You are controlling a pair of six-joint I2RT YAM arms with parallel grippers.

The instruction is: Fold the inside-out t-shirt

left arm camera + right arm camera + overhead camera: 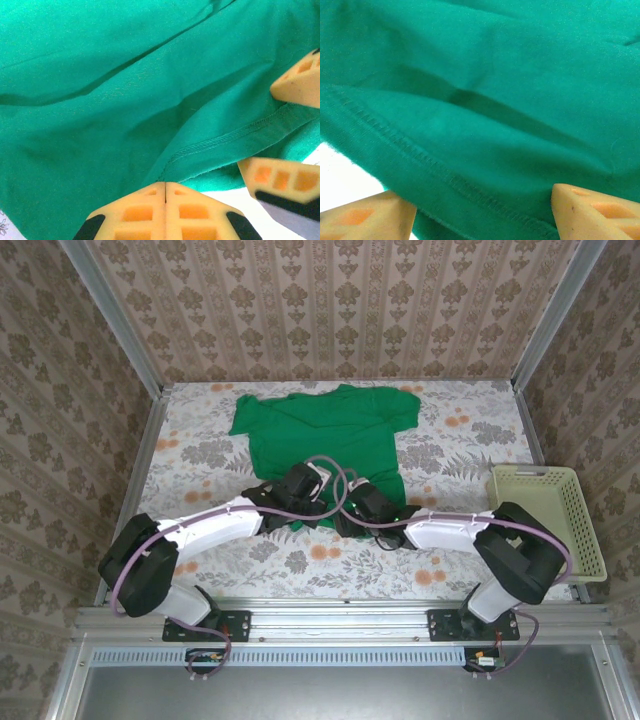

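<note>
while left pincer (165, 185) pinches t-shirt (330, 435) hem | right pincer (475, 194) wide open astride hem

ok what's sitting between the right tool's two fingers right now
The green t-shirt's stitched hem: it runs across the gap between the right tool's open fingers in the right wrist view, and the left wrist view shows the same.

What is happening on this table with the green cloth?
Two robot arms are working on a green t-shirt that lies spread on the flowered table. Both reach its near hem. The left pincer is shut and seems to pinch the hem edge. The right pincer is open, with its fingers on either side of the hem. No fold is made yet.
</note>
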